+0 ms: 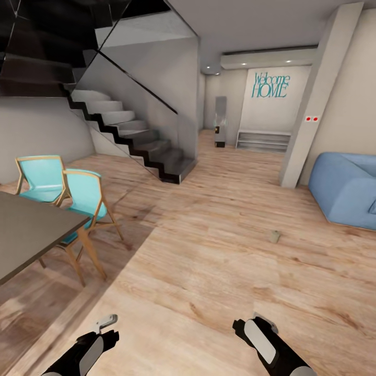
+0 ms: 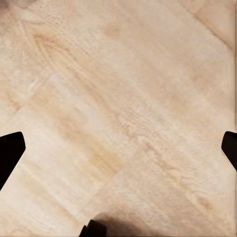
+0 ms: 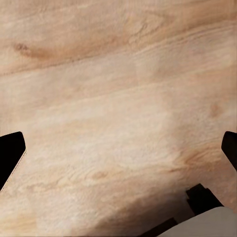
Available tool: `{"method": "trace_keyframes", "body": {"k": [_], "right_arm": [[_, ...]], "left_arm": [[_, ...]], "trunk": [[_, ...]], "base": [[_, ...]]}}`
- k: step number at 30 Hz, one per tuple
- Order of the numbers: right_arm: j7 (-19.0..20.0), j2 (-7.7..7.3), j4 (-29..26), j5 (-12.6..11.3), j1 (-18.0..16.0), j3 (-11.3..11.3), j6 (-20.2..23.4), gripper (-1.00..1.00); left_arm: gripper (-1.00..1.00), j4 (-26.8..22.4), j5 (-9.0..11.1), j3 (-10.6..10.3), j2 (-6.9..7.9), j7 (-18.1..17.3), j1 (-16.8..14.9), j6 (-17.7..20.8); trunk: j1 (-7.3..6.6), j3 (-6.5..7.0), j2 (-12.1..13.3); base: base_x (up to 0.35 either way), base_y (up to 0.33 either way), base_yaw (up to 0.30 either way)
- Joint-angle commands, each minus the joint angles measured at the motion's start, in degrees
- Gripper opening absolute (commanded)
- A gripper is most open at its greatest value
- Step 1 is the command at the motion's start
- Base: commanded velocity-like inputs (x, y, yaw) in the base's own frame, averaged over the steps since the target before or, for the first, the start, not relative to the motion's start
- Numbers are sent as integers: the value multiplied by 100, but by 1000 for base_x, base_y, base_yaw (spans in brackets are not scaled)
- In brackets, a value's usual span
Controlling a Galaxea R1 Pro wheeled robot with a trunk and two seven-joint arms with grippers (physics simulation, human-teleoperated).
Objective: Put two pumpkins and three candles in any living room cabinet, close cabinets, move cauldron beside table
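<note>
Currently, your view: an open room with a pale wooden floor (image 1: 209, 250), both arms low at the near edge.
Left end effector (image 1: 107, 322): released; in your left wrist view the two dark fingertips (image 2: 10, 150) stand far apart at opposite edges, with bare plank floor (image 2: 118, 108) between them.
Right end effector (image 1: 261, 319): released too; your right wrist view shows its fingertips (image 3: 11, 150) equally spread over bare floor (image 3: 113, 98), nothing between them.
Table: a dark grey table (image 1: 31, 230) sits on your left, its corner pointing toward the middle of the room.
Chairs: two turquoise chairs with wooden frames (image 1: 83, 201) stand at the table's far side, one just beside the other.
Small object: a small beige item (image 1: 274, 236) lies on the floor ahead and to the right, near the sofa; too small for you to identify.
Sofa: a blue sofa (image 1: 347, 188) at the right edge.
Staircase: a dark-edged staircase (image 1: 130, 130) rises on the left behind the chairs.
Far wall: teal "Welcome HOME" lettering (image 1: 270, 85) above a low pale shelf (image 1: 263, 141).
</note>
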Motion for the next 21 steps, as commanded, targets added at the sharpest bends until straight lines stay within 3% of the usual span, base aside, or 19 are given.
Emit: {"method": "trace_keyframes", "body": {"k": [1, 21], "right_arm": [[-40, -8, -10, -24, -4, 34, 23, 100], [-35, -8, 19, -33, -4, 34, -84, 100]], "left_arm": [[100, -7, 55, -47, 7, 49, -1, 23], [100, 22, 62, -54, 7, 49, -1, -31]], "trunk": [[3, -6, -3], [3, -6, -3]], "base": [[330, -113, 0], [330, -130, -14]]}}
